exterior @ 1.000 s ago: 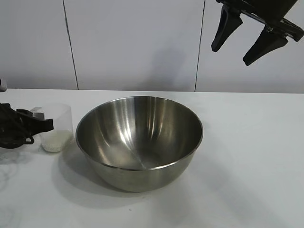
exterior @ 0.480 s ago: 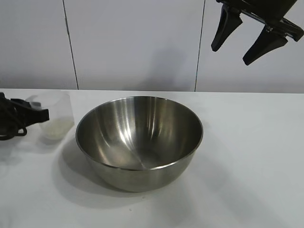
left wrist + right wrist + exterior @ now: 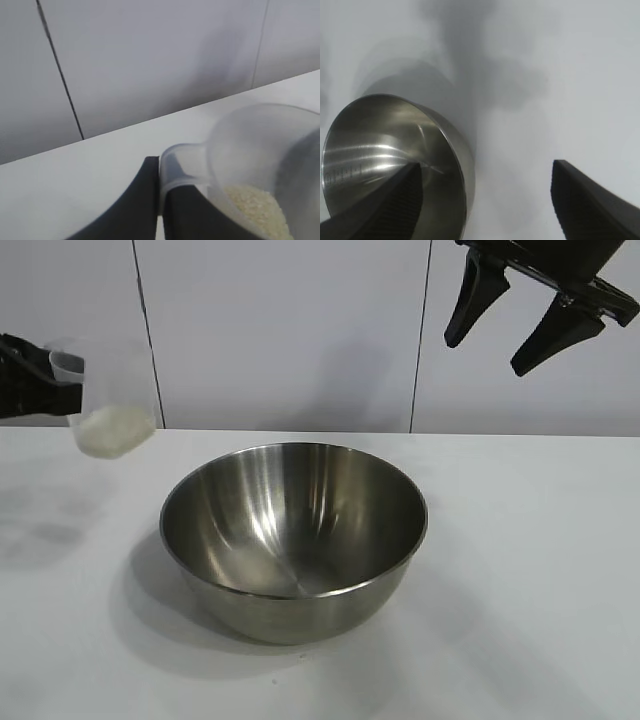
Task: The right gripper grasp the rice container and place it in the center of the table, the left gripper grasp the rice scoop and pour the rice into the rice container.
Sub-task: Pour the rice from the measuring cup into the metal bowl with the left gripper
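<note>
Steel bowl (image 3: 293,537) sits mid-surface (image 3: 520,570), empty. Left tool (image 3: 35,390), clamped on the scoop (image 3: 103,405) of rice (image 3: 110,430), hangs above the left edge. Right tool (image 3: 525,315) hangs open, high. Next: carry over the bowl, tip.

Left gripper (image 3: 45,390) clamped, right gripper (image 3: 512,328) agape

Rice scoop (image 3: 108,405) now off table (image 3: 520,570).

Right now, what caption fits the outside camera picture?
Left gripper lifts the rice scoop of rice beside the empty rice container; right gripper hangs open above.
</note>
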Controlling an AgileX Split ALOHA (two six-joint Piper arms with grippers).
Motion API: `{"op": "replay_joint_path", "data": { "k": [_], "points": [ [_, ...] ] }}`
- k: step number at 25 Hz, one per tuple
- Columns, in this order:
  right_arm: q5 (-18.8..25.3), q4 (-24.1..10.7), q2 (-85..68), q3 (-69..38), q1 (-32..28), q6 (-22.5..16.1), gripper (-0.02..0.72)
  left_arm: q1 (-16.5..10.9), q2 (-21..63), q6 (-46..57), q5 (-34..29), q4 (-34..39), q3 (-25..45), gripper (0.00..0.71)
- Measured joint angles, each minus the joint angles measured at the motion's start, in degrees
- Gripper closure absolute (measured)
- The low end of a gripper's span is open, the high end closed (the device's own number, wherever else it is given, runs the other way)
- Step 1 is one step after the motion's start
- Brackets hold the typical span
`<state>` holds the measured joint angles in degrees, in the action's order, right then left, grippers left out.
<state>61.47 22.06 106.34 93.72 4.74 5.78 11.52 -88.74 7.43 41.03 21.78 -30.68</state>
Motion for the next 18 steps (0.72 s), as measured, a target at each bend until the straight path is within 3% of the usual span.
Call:
{"op": "replay_joint_path", "data": {
  "k": [11,18],
  "points": [
    [0.0,0.0,0.0,0.0,0.0,1.1,0.208,12.8,2.8,0.7,-10.1,0.9,-3.7,0.704],
    [-0.2,0.0,0.0,0.0,0.0,1.3,0.208,14.0,2.8,-10.2,-17.3,1.0,-9.4,0.704]
  ]
}}
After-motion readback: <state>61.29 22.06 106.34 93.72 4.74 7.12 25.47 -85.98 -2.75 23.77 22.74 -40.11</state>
